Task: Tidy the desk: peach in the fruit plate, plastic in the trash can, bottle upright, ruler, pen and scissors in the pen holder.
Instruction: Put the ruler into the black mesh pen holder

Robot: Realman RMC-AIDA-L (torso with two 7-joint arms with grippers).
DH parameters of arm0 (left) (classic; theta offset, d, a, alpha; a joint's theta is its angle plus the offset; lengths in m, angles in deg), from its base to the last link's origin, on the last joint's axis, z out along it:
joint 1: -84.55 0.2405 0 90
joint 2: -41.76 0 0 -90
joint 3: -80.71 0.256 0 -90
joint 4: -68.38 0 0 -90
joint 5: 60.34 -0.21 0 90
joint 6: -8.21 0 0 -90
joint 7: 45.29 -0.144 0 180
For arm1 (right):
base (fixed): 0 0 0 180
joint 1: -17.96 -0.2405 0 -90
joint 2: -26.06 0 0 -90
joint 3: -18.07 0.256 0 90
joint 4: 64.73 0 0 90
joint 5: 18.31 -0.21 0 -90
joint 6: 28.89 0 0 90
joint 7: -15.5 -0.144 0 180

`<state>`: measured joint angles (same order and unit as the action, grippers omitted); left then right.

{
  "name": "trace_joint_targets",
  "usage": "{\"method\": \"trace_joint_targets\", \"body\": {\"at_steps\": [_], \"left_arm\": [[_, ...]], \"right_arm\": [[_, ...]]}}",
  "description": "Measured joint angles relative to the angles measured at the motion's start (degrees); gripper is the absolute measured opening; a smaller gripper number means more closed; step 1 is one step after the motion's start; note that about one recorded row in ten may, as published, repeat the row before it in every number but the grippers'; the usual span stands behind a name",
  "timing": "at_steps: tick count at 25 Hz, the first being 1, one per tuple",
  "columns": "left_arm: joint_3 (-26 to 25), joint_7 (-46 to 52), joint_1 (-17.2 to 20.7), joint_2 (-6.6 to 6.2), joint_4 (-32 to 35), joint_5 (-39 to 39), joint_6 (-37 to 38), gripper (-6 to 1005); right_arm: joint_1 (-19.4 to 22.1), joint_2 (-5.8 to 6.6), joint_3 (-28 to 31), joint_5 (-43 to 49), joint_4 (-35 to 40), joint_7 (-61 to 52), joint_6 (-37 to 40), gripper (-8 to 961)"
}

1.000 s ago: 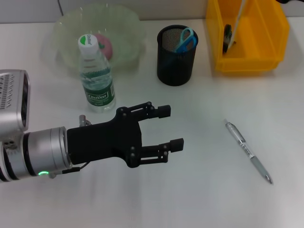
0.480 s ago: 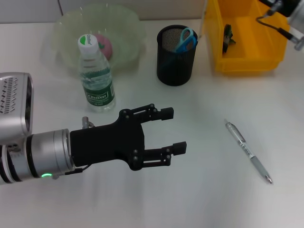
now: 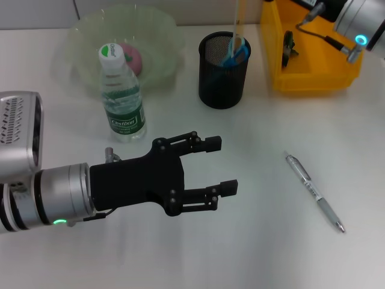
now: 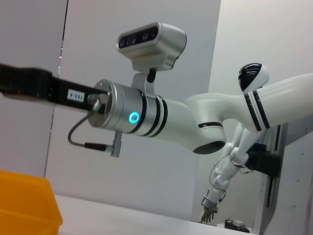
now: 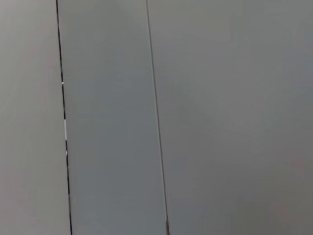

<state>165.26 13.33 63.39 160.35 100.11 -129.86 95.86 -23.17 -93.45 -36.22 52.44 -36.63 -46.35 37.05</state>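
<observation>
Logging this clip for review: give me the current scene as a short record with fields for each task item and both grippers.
peach: in the fruit plate
bottle: upright, in front of the plate
scissors: in the pen holder
ruler: upright, lower end at the holder's mouth
pen: lying on the desk, right of centre
yellow bin: behind the pen, dark item inside
left gripper: open, empty, over the desk
right gripper: out of view; arm above the bin

Right arm's silver wrist (image 4: 132,115) with glowing ring above yellow bin (image 4: 27,205)
</observation>
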Motion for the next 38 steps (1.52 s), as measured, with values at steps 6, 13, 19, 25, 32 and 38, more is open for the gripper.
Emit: {"method": "trace_joint_targets", "body": {"at_steps": [6,13,19,25,32,38], "left_arm": [[-0.1,0.0,-0.7,-0.05,0.1,0.0,-0.1,786],[-0.3,0.0,-1.6,-0.11,0.0,0.0,-0.4,786],[-0.4,0.0,-2.2,-0.12,-0.5,0.0,-0.5,786],[-0.5,0.0,-2.4,-0.12,-0.5,0.0,-0.8,786],[-0.5,0.0,-2.6,-0.11,-0.5,0.0,-1.3,787],[-0.5,0.0,-2.7,-0.16,-0.5,0.0,-1.5,787]], "right_arm": [[-1.7,-0.24,-0.1,0.0,-4.7,8.5,-0.4,448],[-2.7,-0.23,-0.2,-4.2,-7.1,11.8,-2.2,457],[-4.0,-0.17,-0.5,-4.1,-8.6,11.9,-4.0,463],[-4.4,-0.11,-2.9,-4.0,-8.7,11.5,-4.2,470],[-4.7,-0.01,-3.0,-3.9,-8.8,11.2,-4.2,478],[-4.8,0.06,-5.7,-3.9,-8.5,11.1,-5.9,485]]}}
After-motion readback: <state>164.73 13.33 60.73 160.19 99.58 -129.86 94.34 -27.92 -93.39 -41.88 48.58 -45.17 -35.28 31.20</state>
